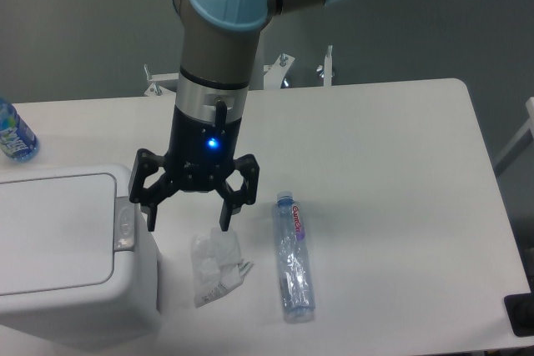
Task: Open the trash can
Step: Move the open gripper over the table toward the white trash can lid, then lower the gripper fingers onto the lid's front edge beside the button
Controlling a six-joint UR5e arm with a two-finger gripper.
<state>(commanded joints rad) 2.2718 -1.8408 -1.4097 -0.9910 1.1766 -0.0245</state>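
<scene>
Fixed cam, the only view: the trash can [71,256] sits at the front-left corner of the table [400,164], running off the left edge of the shot. Its flat lid panel [50,235] lies flush in the top, so the bin is shut and nothing of the task is done yet; as I judge it, the whole job is left, i.e. getting onto the small grey push-button latch [124,224] at the lid's right side, pressing it, and the lid coming up. The gripper [187,223] hangs on the arm just right of the bin's upper right corner, pointing down, jaws spread wide w/ nothing between them. Its left-hand fingertip [152,221] shows just beside the latch, right at the bin's right rim; can't tell from this angle whether it is touching the plastic or hovering above it, nor how high it is. The other fingertip [223,224] is over the table, above a crumpled clear wrapper [215,266] that lies just off the bin's right wall. A clear plastic bottle [293,258] lies flat farther right, towards the front edge, apart from the pincer. A blue-labelled bottle [14,132] stands at the table's left edge behind the bin, well apart from the pincer.
</scene>
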